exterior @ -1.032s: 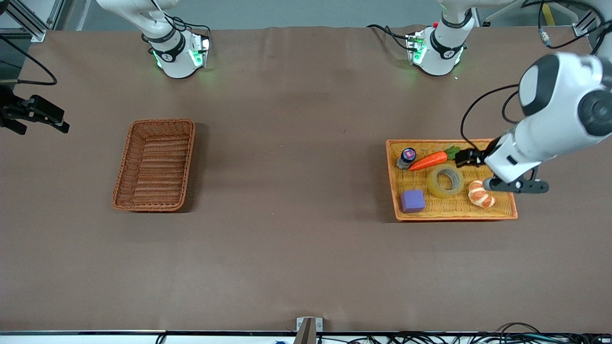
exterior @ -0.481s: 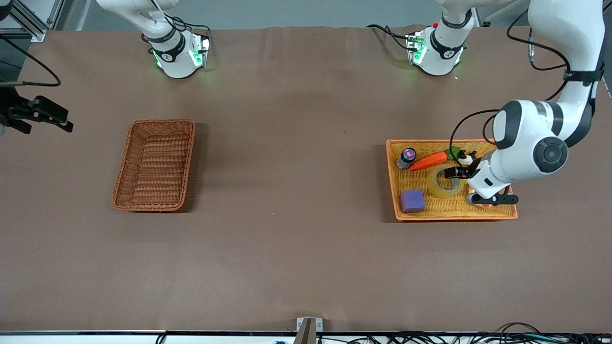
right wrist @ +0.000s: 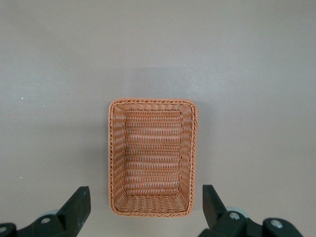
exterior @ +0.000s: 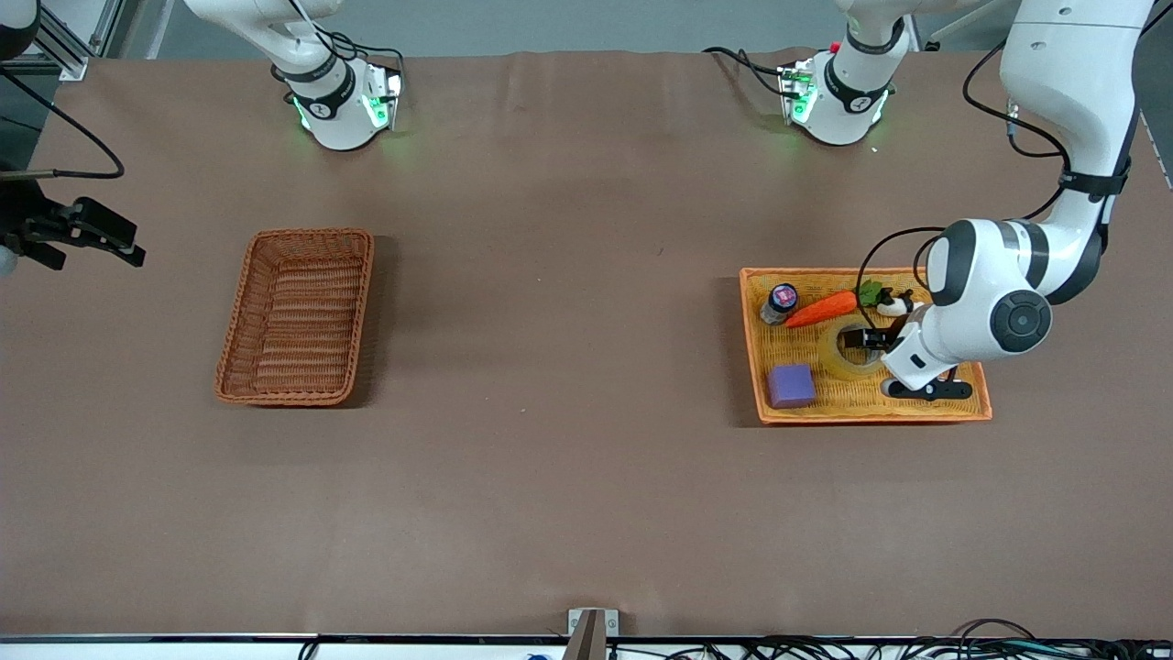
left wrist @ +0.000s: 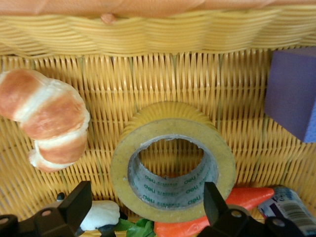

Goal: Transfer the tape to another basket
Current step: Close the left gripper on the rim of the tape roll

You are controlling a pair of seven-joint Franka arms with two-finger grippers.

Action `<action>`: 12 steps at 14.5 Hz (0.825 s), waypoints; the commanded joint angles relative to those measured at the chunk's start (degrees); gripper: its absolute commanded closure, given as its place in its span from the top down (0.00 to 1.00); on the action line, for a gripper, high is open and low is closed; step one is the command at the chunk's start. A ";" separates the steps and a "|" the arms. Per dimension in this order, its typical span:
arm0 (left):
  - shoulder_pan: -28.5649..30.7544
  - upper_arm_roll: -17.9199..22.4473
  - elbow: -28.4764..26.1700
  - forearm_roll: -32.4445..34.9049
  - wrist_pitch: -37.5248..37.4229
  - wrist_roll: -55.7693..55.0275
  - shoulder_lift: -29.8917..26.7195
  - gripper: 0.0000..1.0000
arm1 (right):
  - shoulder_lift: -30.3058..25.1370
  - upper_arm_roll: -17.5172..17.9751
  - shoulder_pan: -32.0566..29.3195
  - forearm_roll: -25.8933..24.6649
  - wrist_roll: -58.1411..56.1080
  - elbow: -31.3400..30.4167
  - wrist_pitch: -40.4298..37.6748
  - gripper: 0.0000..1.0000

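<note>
The tape lies flat, hole up, in the shallow orange-yellow tray basket at the left arm's end of the desk. Around it in that tray are a croissant, a purple block, a toy carrot and a small bottle; the carrot lies just beside the roll, and in the left wrist view the block and the croissant stand a little apart from it.

The left gripper is low over the tape. Its jaws are spread wide, one finger above the roll and the other off to its side, and nothing is gripped. I judge this to be the final approach before the grasp, so the task is barely under way: the roll has not left its tray.

The dark wicker basket, the destination, sits well apart toward the right arm's end of the desk and is seen with nothing in it. The right gripper waits high over that end, its jaws also wide and holding nothing; its wrist view looks straight down into the basket.

What is left, by my reading, is nearly everything: closing on the tape, lifting it out past the carrot and croissant, carrying it the length of the desk, possibly with a handover, and releasing it in the wicker basket.
</note>
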 commanded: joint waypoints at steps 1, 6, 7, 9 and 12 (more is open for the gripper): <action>0.12 0.01 -0.25 1.88 0.51 0.57 1.32 1.00 | -0.67 0.68 -0.36 -0.28 0.61 -1.12 0.66 1.00; 0.56 0.01 -0.25 3.99 2.62 0.57 4.13 1.00 | -0.58 0.68 0.26 -0.28 0.61 -1.13 0.14 1.00; 1.26 -0.08 -0.25 4.08 2.71 0.57 4.31 1.00 | -0.49 0.68 0.26 -0.28 0.61 -1.13 0.14 1.00; 1.44 -0.08 -0.25 4.08 2.88 0.65 4.58 1.00 | -0.58 0.68 0.34 -0.28 0.52 -1.04 0.31 1.00; 1.62 -0.08 -0.42 4.08 3.76 0.65 5.11 0.66 | -0.67 0.59 0.26 -0.28 0.52 -0.77 -0.13 1.00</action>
